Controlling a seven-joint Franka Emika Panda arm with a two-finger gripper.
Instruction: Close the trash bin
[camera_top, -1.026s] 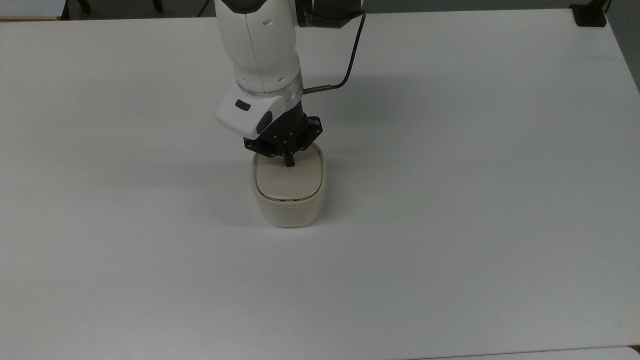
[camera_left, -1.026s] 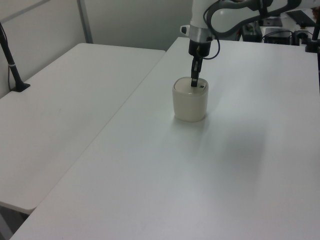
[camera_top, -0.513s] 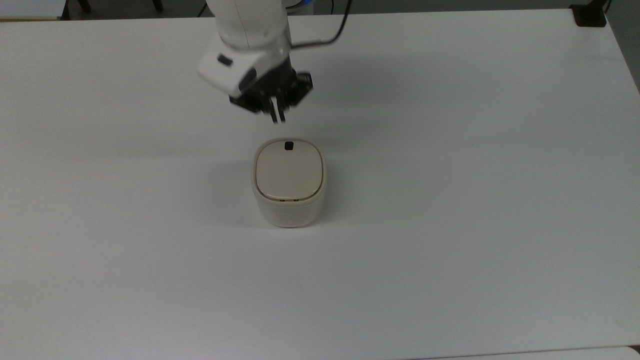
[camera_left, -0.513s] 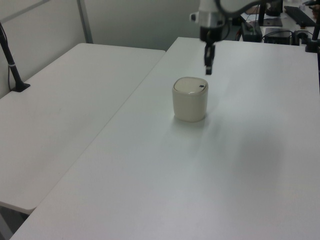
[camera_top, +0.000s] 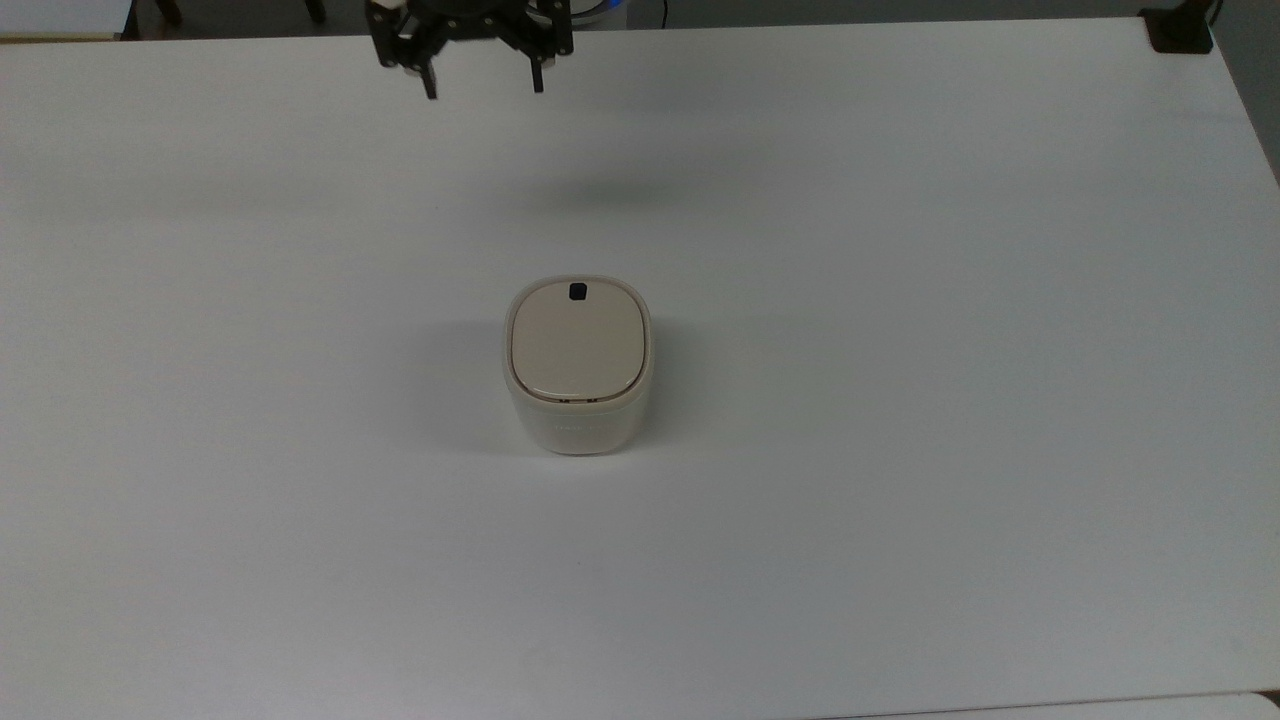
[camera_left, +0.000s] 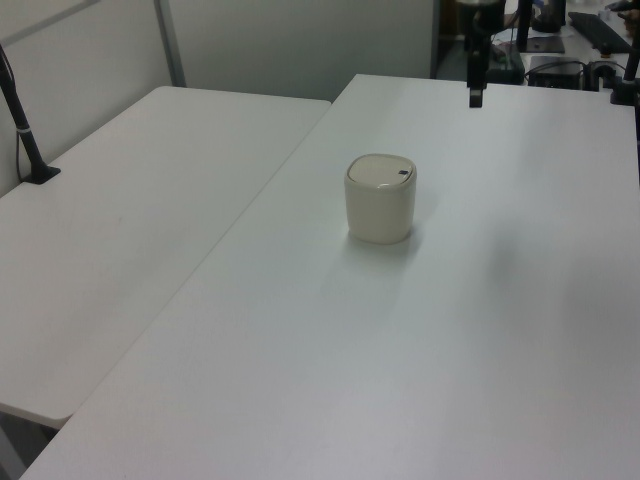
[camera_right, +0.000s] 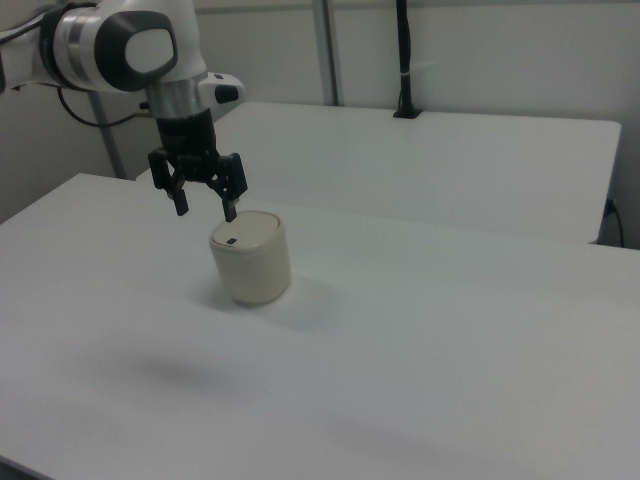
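A second ago the claw (camera_top: 483, 85) stood on the beige lid (camera_top: 577, 340) of the trash bin (camera_top: 578, 366), its closed tip pressed near the small black square mark (camera_top: 577, 291). Half a second ago it was already lifted clear, fingers slightly apart. It has since withdrawn much farther, to the top edge of the top view, and its two fingers have spread wide with nothing between them. The bin has not moved in that time, and its lid has stayed down, flush with the rim.

From the claw, the bin sits well below and a little to the top view's right, standing alone on the white tabletop (camera_top: 900, 400). In the right view the claw (camera_right: 203, 204) hangs in the air above the bin (camera_right: 250, 258), slightly to the right view's left, apart from it. In the left view the claw (camera_left: 475, 98) shows as a thin dark shape beyond the bin (camera_left: 380, 197).

The top view cuts off the arm above the claw, so the wrist is out of frame there. A faint embossed mark on the bin's front wall is too pale to read. A second tabletop (camera_left: 130, 220) stands beside the first.
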